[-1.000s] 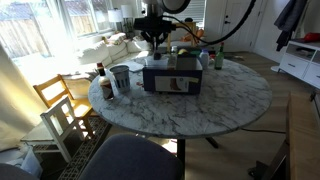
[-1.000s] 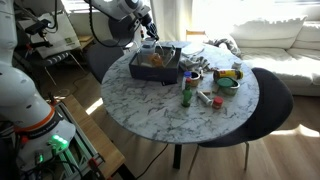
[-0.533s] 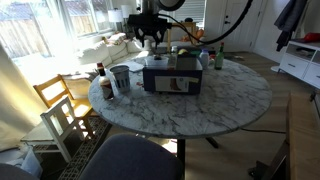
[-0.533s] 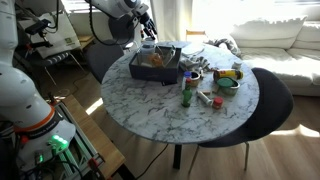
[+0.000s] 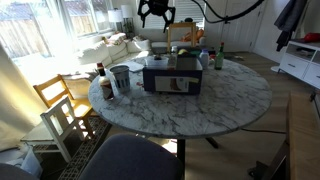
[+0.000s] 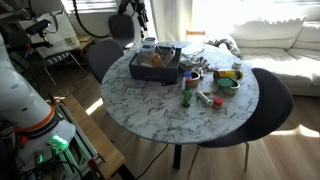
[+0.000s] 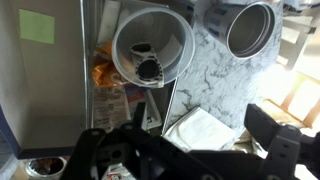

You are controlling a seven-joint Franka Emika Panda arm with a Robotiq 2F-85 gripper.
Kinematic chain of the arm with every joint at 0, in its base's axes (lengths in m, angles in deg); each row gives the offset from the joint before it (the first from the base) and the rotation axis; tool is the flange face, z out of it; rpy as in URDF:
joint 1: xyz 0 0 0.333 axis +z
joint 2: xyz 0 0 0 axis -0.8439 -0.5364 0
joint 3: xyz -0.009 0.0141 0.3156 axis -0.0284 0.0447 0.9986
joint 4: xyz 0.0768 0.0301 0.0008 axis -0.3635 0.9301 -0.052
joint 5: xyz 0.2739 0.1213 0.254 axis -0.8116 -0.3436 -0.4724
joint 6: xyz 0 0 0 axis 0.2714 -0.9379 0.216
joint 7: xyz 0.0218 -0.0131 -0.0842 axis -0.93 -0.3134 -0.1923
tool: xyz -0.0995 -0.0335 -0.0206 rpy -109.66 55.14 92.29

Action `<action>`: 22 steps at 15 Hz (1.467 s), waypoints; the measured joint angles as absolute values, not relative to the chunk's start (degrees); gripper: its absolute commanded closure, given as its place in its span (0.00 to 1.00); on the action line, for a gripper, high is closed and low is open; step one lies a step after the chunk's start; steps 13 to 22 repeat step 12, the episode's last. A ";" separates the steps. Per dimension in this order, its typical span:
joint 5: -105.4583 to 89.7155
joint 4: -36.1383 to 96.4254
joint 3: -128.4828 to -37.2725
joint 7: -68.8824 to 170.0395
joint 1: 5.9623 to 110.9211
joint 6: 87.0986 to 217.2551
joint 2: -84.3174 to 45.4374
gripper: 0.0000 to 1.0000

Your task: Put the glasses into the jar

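A clear jar (image 7: 152,45) stands inside the dark box, also visible in an exterior view (image 6: 149,45). The glasses (image 7: 148,66) show as a dark shape resting inside the jar against its rim. My gripper (image 7: 190,150) hangs well above the jar, open, with nothing between its fingers. Both exterior views show the gripper high over the table's far side (image 5: 157,14) (image 6: 138,12).
A dark box (image 5: 172,75) with papers and snacks sits mid-table. A metal cup (image 5: 120,78) and a bottle (image 5: 104,82) stand near one edge. A green bottle (image 6: 187,92) and a bowl (image 6: 228,78) stand on the other side. A wooden chair (image 5: 62,105) is close by.
The gripper opened and rose straight up from the jar. The glasses stayed behind inside the jar.
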State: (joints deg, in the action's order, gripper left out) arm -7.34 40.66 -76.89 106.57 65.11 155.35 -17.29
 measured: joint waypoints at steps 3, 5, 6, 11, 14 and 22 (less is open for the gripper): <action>-16.28 47.64 -72.65 93.91 60.39 153.95 -10.43 0.00; -21.79 51.34 -71.72 85.68 58.79 150.23 -6.14 0.00; -24.27 52.82 -72.30 81.53 58.75 147.56 -4.07 0.00; -29.45 57.09 -78.19 61.05 56.91 130.89 3.44 0.00; -29.72 57.28 -79.34 57.98 56.37 129.14 3.87 0.00; -29.72 57.28 -79.34 57.98 56.37 129.14 3.87 0.00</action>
